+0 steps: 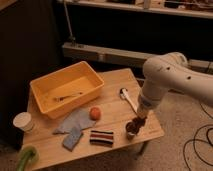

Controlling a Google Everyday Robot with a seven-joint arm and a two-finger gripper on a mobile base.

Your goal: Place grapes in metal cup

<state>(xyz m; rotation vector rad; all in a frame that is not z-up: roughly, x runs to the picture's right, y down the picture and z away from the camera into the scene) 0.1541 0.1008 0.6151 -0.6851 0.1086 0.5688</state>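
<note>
Hovering well above the metal cup near the counter edge, my hand, which I cannot tell is pinching the grapes or not, might drop them on the rim and send them rolling off.

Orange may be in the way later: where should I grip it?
Across its middle, from straight above: the orange is round and sits at the edge of the cloth. The gripper hangs over the metal cup, further right in view.

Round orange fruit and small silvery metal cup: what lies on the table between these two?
Only bare wooden table in the camera view, between the round orange fruit and the small silvery metal cup. The gripper hangs well above that cup.
</note>
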